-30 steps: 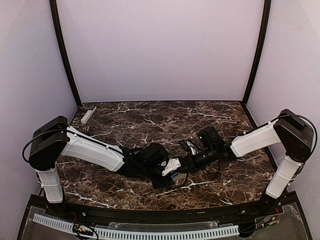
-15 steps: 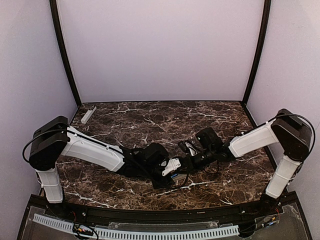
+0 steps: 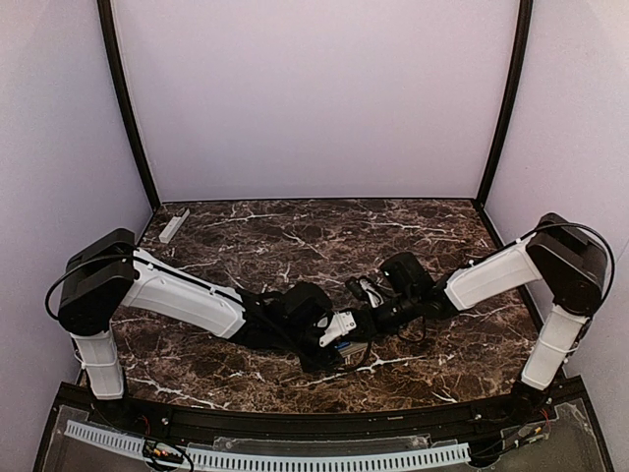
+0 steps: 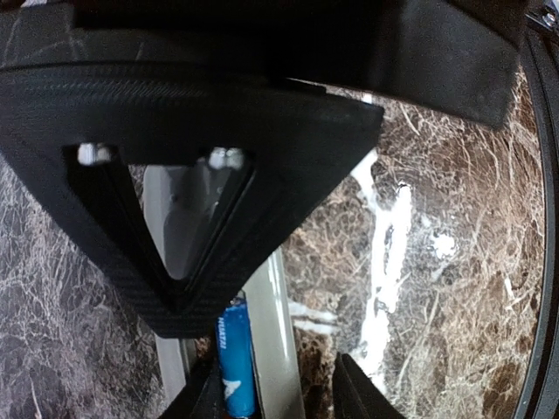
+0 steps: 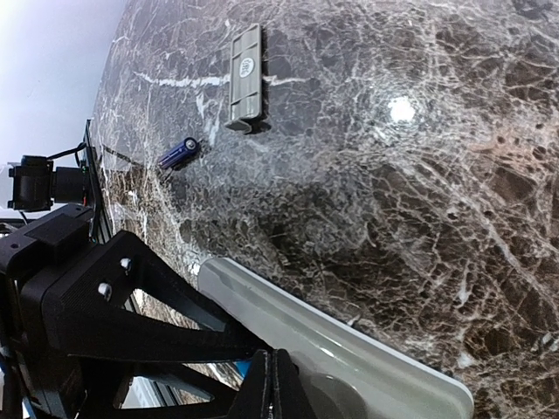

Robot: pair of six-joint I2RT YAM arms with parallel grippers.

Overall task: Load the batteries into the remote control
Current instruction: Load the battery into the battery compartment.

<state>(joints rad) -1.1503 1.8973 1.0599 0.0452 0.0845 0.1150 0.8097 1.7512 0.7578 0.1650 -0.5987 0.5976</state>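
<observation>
Blue battery seems seated in the remote control, which the left gripper pinches steady. The right gripper, fingers pressed together against it, probably pushes it home.

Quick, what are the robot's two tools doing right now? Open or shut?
The left tool is closed on the remote control.
The right tool is closed, with nothing seen in it.
</observation>
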